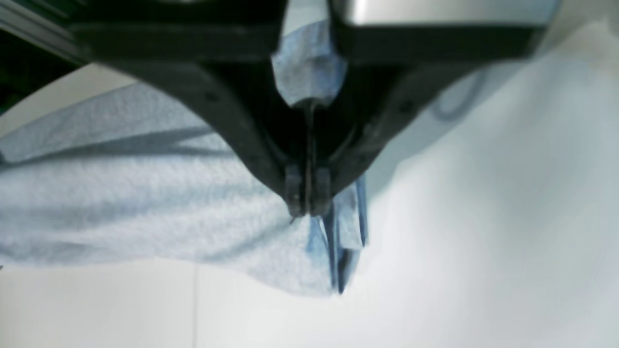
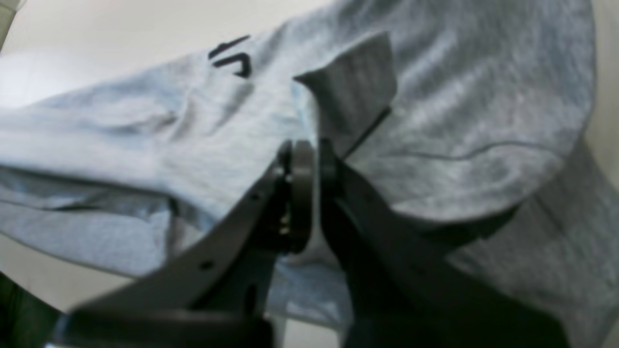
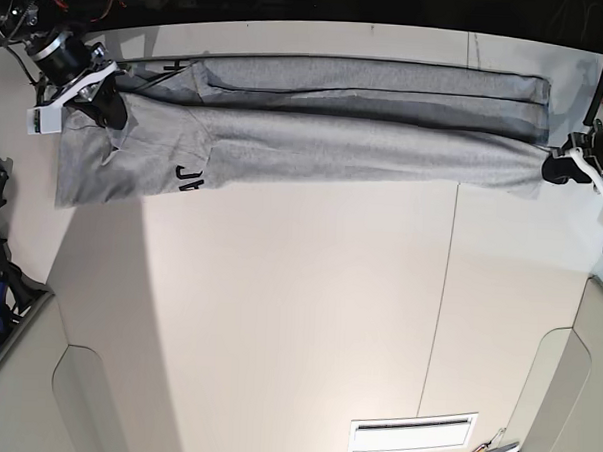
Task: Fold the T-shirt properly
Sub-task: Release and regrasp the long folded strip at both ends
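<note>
The soft, limp T-shirt [image 3: 325, 137] is stretched along the worktop [image 3: 298, 316], pinched at opposite ends by the closed left gripper [image 1: 308, 205] and closed right gripper [image 2: 307, 159]; edges are judged the best hold.

1. The T-shirt [image 3: 325, 142] is heather light grey, with a fine mottled fleck throughout.
2. Black block lettering [image 3: 188, 178] marks the shirt near one end; the rest of the visible cloth is plain.
3. In the left wrist view the shirt looks pale bluish grey.
4. The table [image 3: 298, 316] is plain cream-white.
5. The left hand [image 1: 308, 200] is black.
6. The right hand [image 2: 309, 159] is dark grey to black.
</note>
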`<state>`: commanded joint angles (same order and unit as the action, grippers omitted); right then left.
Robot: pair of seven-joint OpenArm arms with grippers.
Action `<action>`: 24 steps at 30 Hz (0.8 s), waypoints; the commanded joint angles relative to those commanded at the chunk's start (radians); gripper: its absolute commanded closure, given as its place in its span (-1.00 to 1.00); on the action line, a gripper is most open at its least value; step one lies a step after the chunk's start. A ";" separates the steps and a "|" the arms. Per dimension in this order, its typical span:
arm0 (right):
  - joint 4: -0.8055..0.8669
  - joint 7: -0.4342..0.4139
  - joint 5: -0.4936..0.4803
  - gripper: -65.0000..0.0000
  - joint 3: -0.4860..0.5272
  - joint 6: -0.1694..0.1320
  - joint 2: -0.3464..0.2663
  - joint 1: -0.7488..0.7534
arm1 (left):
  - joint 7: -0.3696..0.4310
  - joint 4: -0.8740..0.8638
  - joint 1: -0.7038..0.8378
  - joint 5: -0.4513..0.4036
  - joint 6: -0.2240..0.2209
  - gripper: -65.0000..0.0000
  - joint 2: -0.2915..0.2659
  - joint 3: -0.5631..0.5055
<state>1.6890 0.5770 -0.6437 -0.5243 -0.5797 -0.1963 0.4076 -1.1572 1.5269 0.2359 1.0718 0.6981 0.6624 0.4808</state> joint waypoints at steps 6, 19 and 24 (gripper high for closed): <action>0.000 -0.002 -0.062 0.31 0.000 0.000 0.000 -0.003 | -0.026 0.000 0.053 0.099 0.000 0.30 -0.001 0.011; 0.142 0.000 -0.142 0.33 -0.078 -0.001 0.000 -0.003 | -0.014 0.000 0.156 0.130 0.000 -0.20 -0.037 0.240; 0.142 0.007 -0.149 1.00 -0.076 -0.001 0.045 -0.003 | 0.020 -0.001 0.167 0.095 0.000 -0.43 -0.101 0.239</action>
<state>1.8305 0.5842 -0.7925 -0.5999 -0.5804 -0.1516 0.4049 -1.1370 1.5257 0.4026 1.1671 0.6981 0.5617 0.7200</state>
